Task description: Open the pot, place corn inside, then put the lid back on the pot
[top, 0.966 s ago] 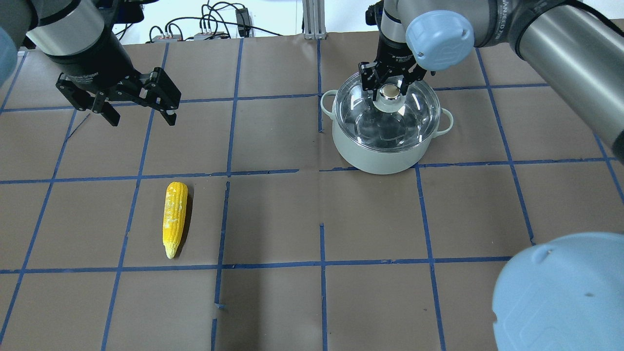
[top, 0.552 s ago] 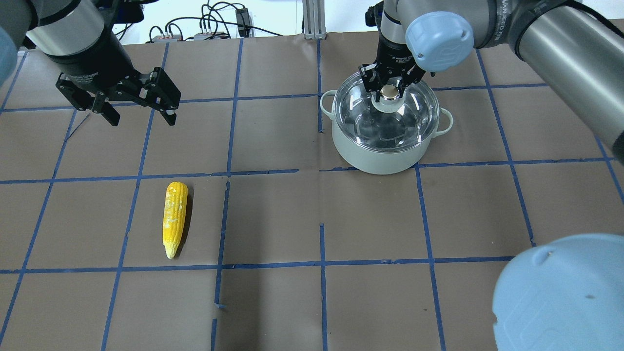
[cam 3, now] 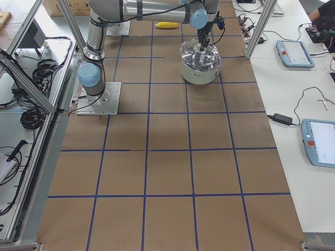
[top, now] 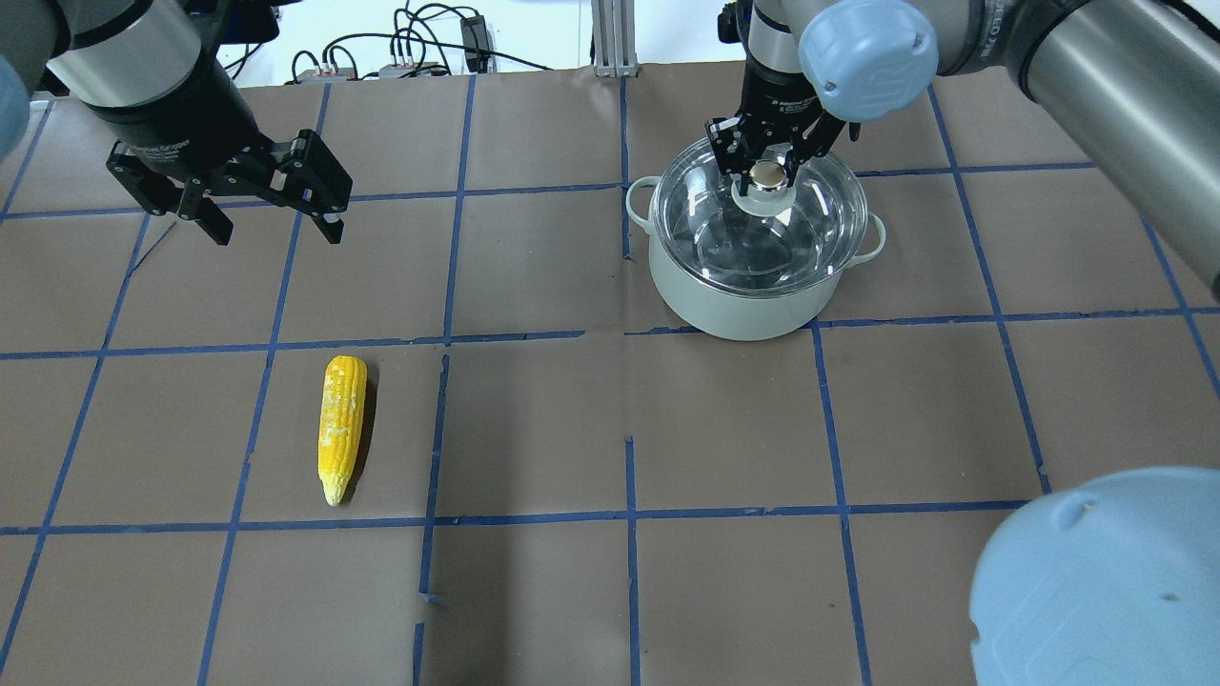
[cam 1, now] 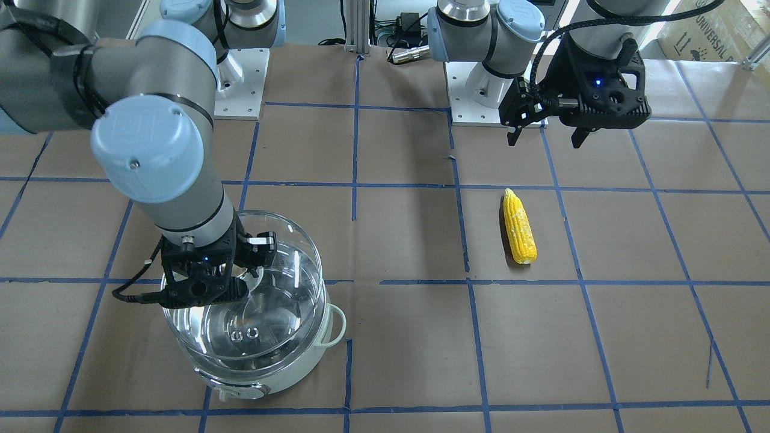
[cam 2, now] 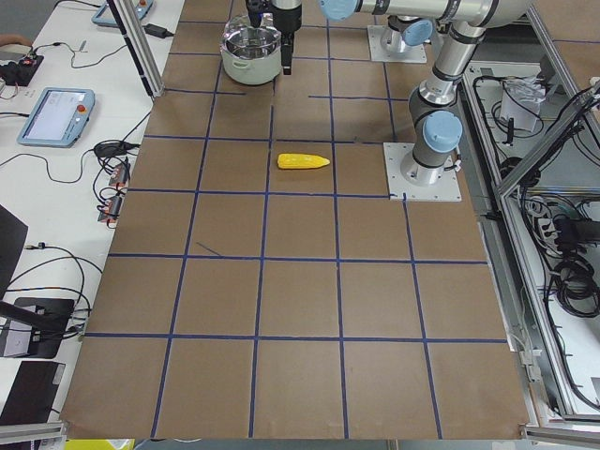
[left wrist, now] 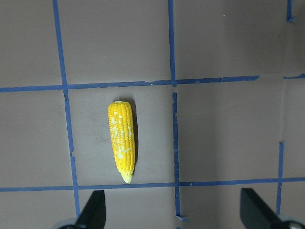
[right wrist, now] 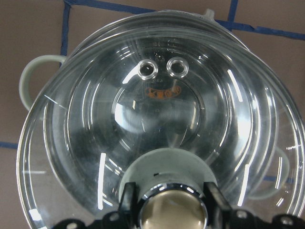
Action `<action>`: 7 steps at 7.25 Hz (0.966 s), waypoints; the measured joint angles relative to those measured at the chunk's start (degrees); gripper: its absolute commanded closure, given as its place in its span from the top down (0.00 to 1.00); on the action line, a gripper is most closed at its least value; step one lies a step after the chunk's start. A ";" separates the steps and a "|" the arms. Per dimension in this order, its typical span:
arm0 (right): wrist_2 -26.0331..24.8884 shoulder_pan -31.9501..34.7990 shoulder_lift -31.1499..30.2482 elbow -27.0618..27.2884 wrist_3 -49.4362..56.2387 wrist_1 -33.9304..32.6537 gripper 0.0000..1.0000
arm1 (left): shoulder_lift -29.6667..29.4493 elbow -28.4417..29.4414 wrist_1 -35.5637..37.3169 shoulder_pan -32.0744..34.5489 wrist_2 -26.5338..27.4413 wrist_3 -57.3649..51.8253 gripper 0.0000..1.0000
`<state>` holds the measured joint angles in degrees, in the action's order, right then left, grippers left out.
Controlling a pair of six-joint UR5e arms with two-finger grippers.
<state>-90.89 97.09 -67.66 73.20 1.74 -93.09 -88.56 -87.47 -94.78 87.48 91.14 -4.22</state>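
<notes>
Table (top: 724, 429): brown paper, taped with blue lines into a grid of squares.

Pot (top: 753, 310): pale mint-white and upright on the robot's right half of the table, toward the far side from the robot's base. One loop handle (top: 640, 202) sticks out on each side.

Lid (top: 705, 205): clear glass, over the pot's mouth. In the front-facing view it seems to sit slightly above and off-centre from the rim rather than seated, though the glass makes the gap hard to judge. Two steam holes (right wrist: 147, 70) show side by side near its edge.

Corn (top: 341, 429): lies flat inside one grid square on the robot's left half, well apart from the pot. Its long axis runs toward and away from the robot, nearly parallel to the tape lines. The tapered tip points back at the robot's base and the blunt end points at the operators' side.

Left gripper (top: 276, 229): hangs in the air over the table with its jaws spread wide and nothing between them. Its wrist camera looks straight down on the corn.

Right gripper (top: 768, 171): comes down from above onto the lid. Its fingers (right wrist: 127, 200) are clamped on either side of the knob (right wrist: 171, 210), a pale collar capped with a shiny metal disc.
</notes>
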 measured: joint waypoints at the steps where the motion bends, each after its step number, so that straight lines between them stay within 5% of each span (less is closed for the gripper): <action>1: 0.01 -0.36 -3.36 -1.13 0.25 4.33 0.22 | 0.13 -0.44 0.10 -0.22 -0.06 -0.37 1.00; 4: 0.19 -5.18 -18.12 5.26 2.69 12.98 0.23 | -0.23 -7.62 6.30 -4.72 -0.24 -9.54 1.00; 7: 0.25 -8.08 -25.66 14.66 3.87 12.14 0.23 | -3.07 -21.61 25.60 -8.54 -0.13 -13.76 1.00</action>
<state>-90.64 89.02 -93.31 87.86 5.61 -80.96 -91.63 -109.08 -69.18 78.94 91.01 -17.98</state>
